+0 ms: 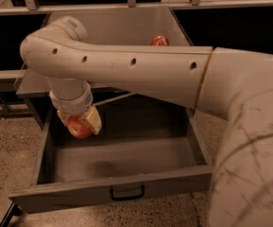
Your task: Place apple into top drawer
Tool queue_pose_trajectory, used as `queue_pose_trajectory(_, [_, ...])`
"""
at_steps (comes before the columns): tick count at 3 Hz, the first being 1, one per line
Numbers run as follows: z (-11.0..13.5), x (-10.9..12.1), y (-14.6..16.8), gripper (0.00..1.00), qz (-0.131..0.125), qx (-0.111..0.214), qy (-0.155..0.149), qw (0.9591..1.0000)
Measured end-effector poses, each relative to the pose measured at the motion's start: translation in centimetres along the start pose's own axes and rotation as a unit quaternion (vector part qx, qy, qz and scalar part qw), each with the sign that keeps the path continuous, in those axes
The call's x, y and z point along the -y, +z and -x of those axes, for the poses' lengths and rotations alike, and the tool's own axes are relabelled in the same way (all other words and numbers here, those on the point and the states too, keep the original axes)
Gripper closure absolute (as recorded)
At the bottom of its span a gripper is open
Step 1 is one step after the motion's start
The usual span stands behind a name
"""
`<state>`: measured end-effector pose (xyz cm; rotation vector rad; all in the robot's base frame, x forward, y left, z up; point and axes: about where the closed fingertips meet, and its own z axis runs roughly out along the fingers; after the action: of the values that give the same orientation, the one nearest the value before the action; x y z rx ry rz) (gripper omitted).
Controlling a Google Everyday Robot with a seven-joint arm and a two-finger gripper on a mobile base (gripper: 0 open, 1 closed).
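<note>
The apple (78, 128) is a small red-orange fruit held between the pale fingers of my gripper (79, 123). The gripper hangs from the big beige arm that crosses the view from the right. It sits over the left rear part of the open top drawer (112, 193), just above the drawer's inside. The drawer is wide, shallow and grey, pulled fully out, with a small black handle (126, 193) at its front centre. Its inside looks bare.
A red-and-silver soda can (160, 41) stands at the back of the grey cabinet top (122, 25). Speckled floor lies in front and to the left. My arm fills the right side of the view.
</note>
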<state>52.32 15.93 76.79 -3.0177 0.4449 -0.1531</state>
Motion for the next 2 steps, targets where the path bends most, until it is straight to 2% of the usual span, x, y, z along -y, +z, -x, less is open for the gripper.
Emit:
queue_pose_trajectory(1, [-0.3, -0.1, 1.7, 1.00, 0.020, 0.004, -0.003, 0.9998])
queue_pose_trajectory(2, [-0.5, -1.7, 5.7, 1.00, 0.034, -0.007, -0.016, 0.9993])
